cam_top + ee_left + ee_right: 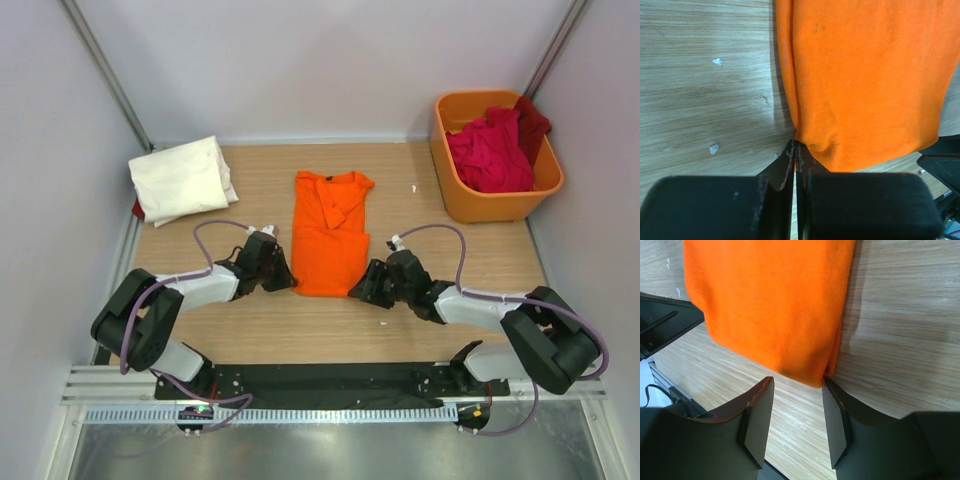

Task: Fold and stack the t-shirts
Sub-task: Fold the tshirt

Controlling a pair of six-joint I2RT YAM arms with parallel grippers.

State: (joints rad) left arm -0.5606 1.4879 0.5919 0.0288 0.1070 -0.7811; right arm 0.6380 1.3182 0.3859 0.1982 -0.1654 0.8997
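Black, and squeezed down to a hairline slit, the left claw [795, 145] nips the puckered near corner of the orange t-shirt [328, 235] on that side. The right claw [798, 380] stands about half open. The other near corner sits in its gap, touching the inside of one finger and well short of the other, so nothing is clamped there.

Both claws lie low on the wooden desk [250, 320], one at each end of the near fold, with the arms reaching in from 7 and 5 o'clock.

The orange t-shirt lies flat in the middle of the desk as a narrow strip, with its sides folded in. Its long axis runs from 6 to 12 o'clock, collar at the 12 o'clock end and a fold at the 6 o'clock end. One short sleeve is turned across the chest below the collar.

Out at 10 o'clock a cream t-shirt [180, 178] rests folded in a thick pad, well apart from the orange one. A sliver of red cloth shows under its near left edge.

At 2 o'clock an orange plastic tub [450, 195] holds the crimson t-shirts [490, 150] in a crumpled heap. A darker red piece [535, 120] is draped over the tub's far right rim.
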